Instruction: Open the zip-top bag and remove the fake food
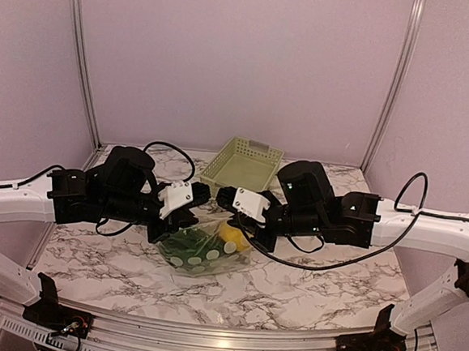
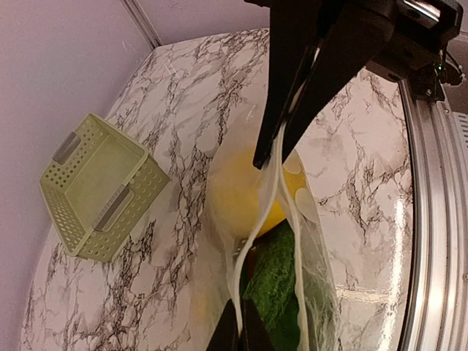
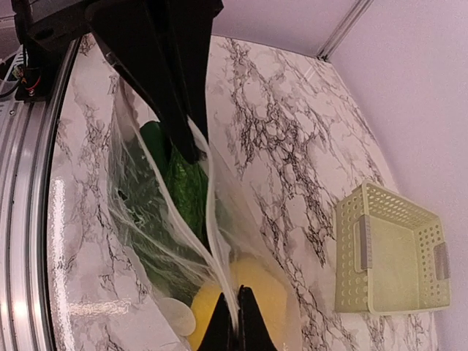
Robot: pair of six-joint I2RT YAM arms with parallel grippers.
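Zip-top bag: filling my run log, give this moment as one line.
zip-top bag: fake food inside | left gripper: shut on bag edge | right gripper: shut on bag edge

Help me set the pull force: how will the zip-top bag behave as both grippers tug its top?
Probably floppy: the zip-top bag sags and wrinkles between the left gripper and right gripper, which both pinch its top edge. Likely bottom-heavy, since the lemon and leafy vegetable sit low inside. The thin glossy film could slip from a pinch.
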